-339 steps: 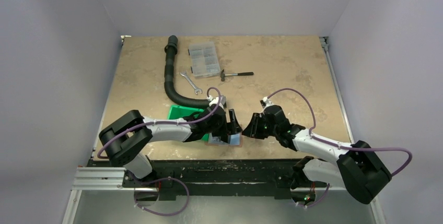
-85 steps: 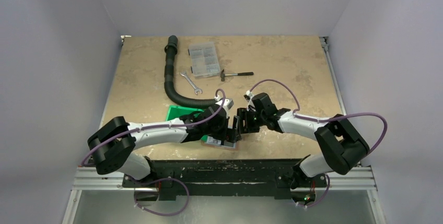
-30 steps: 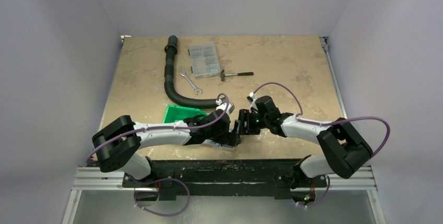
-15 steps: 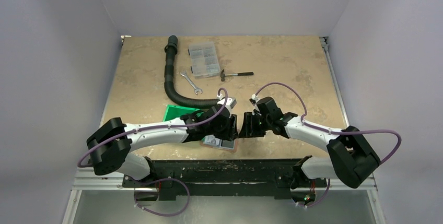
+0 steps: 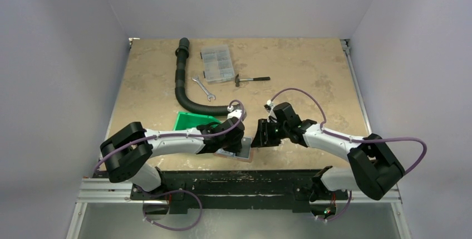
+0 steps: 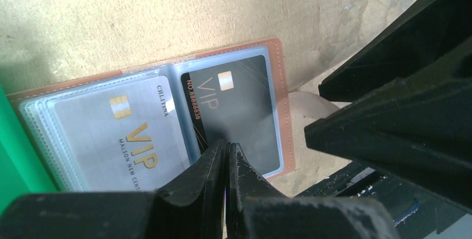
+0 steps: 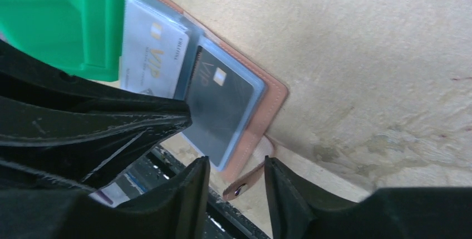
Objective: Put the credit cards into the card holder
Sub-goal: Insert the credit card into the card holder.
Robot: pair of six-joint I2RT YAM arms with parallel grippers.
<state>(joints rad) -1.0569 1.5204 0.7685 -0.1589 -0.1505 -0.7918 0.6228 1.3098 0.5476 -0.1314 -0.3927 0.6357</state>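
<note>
The card holder lies open and flat near the table's front edge, seen also in the overhead view. A silver VIP card sits in its left pocket and a black VIP card in its right pocket. My left gripper is at the fold, nearly shut with the holder pinched between its fingers. My right gripper is open over the holder's right edge. The holder's clasp strap shows in the gap between its fingers, touching neither.
A green bin stands against the holder's left side. Farther back lie a black ribbed hose, a clear compartment box, a wrench and a small hammer. The table's front edge runs right below the holder.
My left gripper has gone from wide open to nearly shut on the holder. The right gripper's jaws have widened and it has drawn slightly right.
</note>
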